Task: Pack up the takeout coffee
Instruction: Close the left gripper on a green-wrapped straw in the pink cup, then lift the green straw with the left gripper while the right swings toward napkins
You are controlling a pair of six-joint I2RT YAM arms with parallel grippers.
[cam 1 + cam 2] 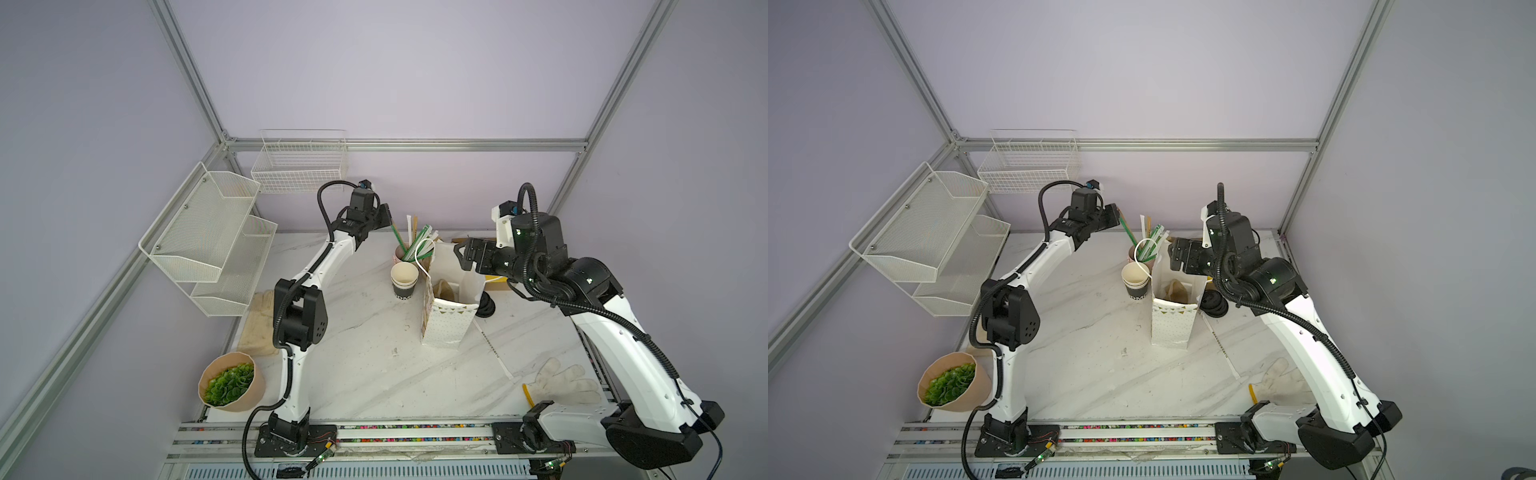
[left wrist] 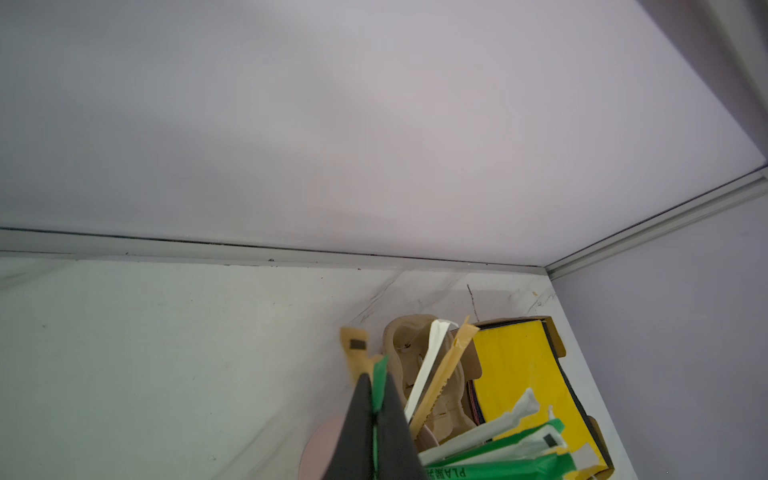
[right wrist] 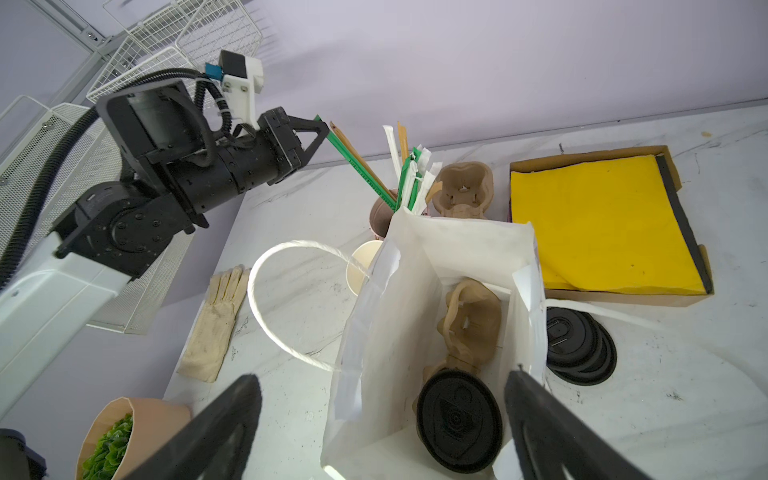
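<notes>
The takeout coffee (image 3: 459,419) shows only as a black lid; it sits in a brown pulp carrier (image 3: 471,324) inside the white paper bag (image 1: 446,328) (image 1: 1169,328) (image 3: 374,316). My right gripper (image 3: 382,378) (image 1: 464,253) (image 1: 1173,253) hangs open over the bag's mouth with nothing between its fingers. My left gripper (image 2: 376,399) (image 1: 390,219) (image 1: 1116,218) (image 3: 326,129) is shut on the top end of a green-wrapped straw (image 2: 380,374) (image 3: 357,162) (image 1: 397,237). The straw's lower end still stands in the pinkish cup (image 1: 399,251) (image 3: 380,216) behind the bag.
A nested stack of black cups (image 1: 404,278) (image 1: 1136,280) stands left of the bag. Black lids (image 3: 579,345) lie to its right. A yellow-lined box (image 3: 602,224) and spare carriers (image 3: 463,187) sit by the back wall. Gloves (image 1: 569,384) (image 3: 216,320), a plant bowl (image 1: 230,384) and wire racks (image 1: 216,237) line the edges.
</notes>
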